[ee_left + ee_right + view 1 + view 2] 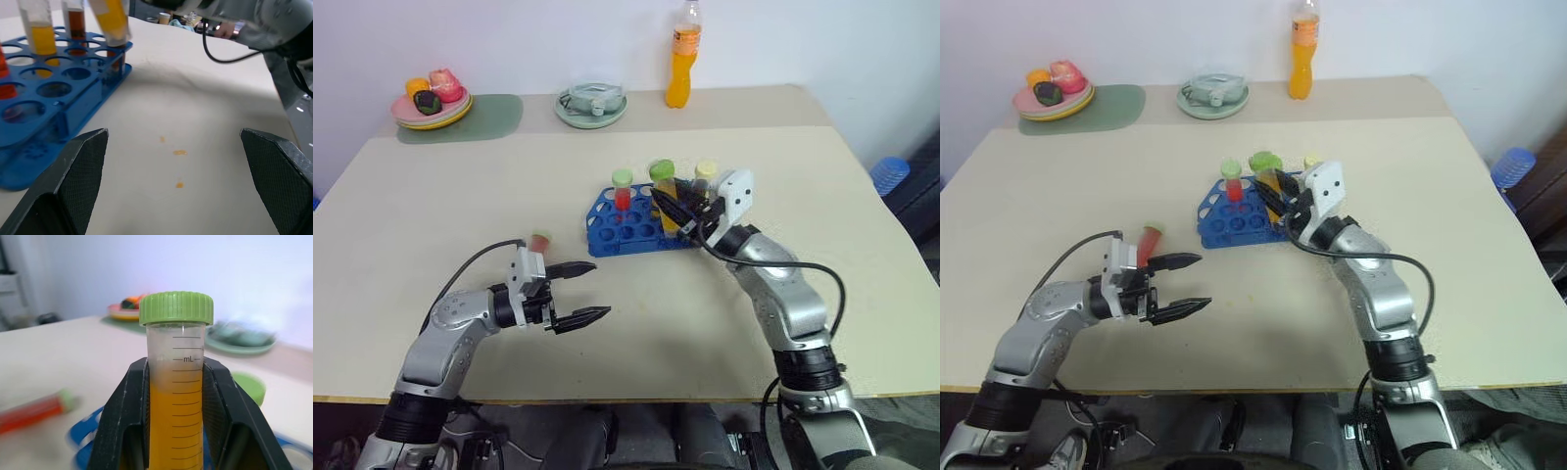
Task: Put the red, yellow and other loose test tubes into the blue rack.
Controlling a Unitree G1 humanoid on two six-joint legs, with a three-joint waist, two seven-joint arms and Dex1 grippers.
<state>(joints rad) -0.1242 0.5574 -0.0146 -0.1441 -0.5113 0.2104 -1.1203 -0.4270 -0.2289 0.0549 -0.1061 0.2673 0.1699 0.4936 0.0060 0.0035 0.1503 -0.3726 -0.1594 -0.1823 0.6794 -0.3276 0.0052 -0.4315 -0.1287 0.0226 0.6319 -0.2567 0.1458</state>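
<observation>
Gripping a yellow tube (176, 382) over the blue rack (631, 227) — right end effector (677, 208), left end effector (584, 293) wide open — empty

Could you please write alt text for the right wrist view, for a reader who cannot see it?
The right gripper is shut on a green-capped tube of yellow liquid, held upright above the blue rack. A red tube lies on the table behind.
</observation>
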